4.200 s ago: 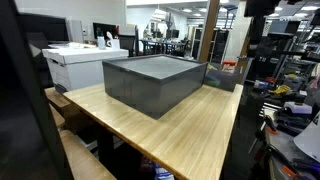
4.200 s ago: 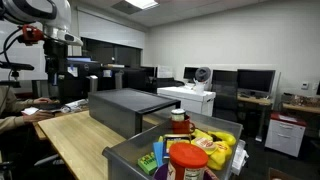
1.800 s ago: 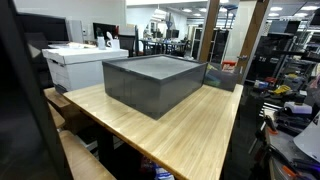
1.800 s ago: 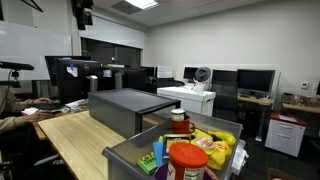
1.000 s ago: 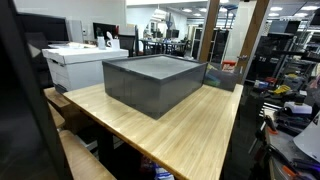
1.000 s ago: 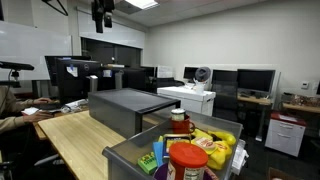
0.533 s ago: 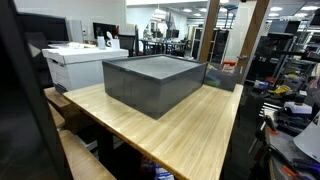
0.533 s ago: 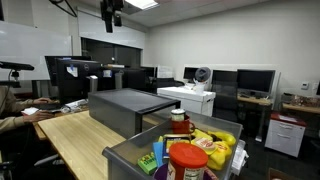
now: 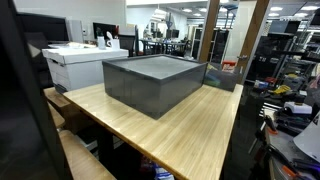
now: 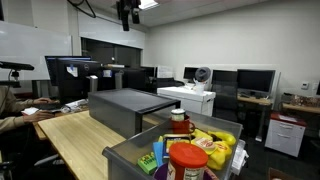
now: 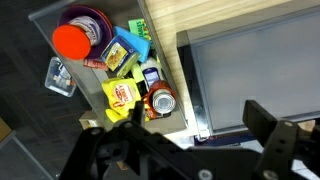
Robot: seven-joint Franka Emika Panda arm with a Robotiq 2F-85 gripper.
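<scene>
The tool [image 10: 127, 14] hangs high above the worktop [image 9: 205, 130], jaws spread wide and empty. Nearest below it lies the clear bin [image 10: 122, 162] of groceries, a red-lidded jar [image 11: 70, 40] among them. Any descent is best kept straight and slow, because the grey box [image 11: 260, 60] stands just beside the bin.

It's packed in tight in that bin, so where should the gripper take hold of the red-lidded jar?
Take the red-lidded jar by its round lid, coming from straight above: it leans over with the lid tilted to one side and seems taller than its neighbours. The purple tub surrounds it and the blue packet sits close by, so a side approach looks blocked.
</scene>
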